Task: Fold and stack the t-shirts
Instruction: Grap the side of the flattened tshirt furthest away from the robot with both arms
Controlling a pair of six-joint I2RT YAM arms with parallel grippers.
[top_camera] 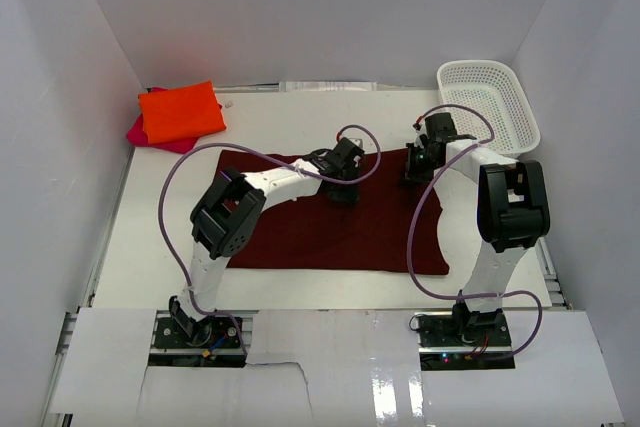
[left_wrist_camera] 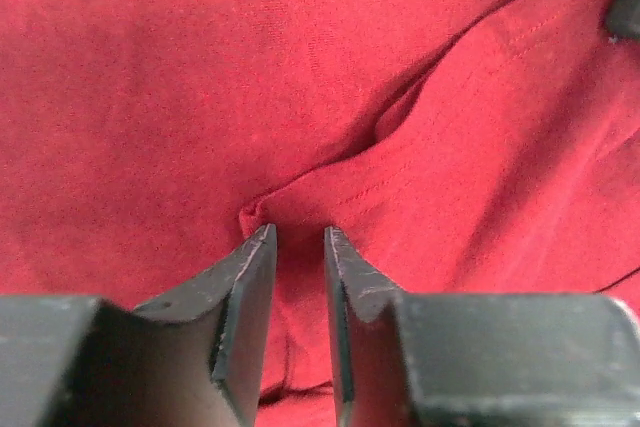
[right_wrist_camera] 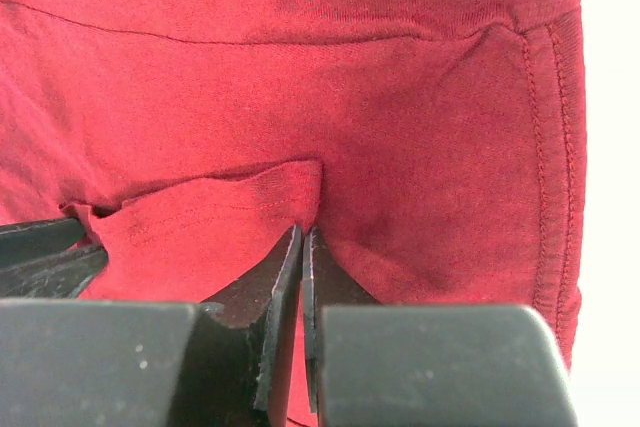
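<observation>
The dark maroon t-shirt [top_camera: 330, 232] lies spread flat in the middle of the table. My left gripper [top_camera: 342, 193] is down on the shirt near the middle. In the left wrist view that gripper [left_wrist_camera: 300, 232] is open by a narrow gap, with a puckered hem of the maroon t-shirt [left_wrist_camera: 420, 147] just past its tips. My right gripper [top_camera: 414, 173] sits at the shirt's far right corner. The right wrist view shows it [right_wrist_camera: 302, 233] shut on a raised fold of the maroon t-shirt [right_wrist_camera: 430, 177]. A folded orange t-shirt [top_camera: 180, 112] rests on a magenta one [top_camera: 138, 133] at the back left.
A white mesh basket [top_camera: 490, 102] stands at the back right against the wall. White walls close in the table on three sides. Purple cables loop from both arms over the shirt.
</observation>
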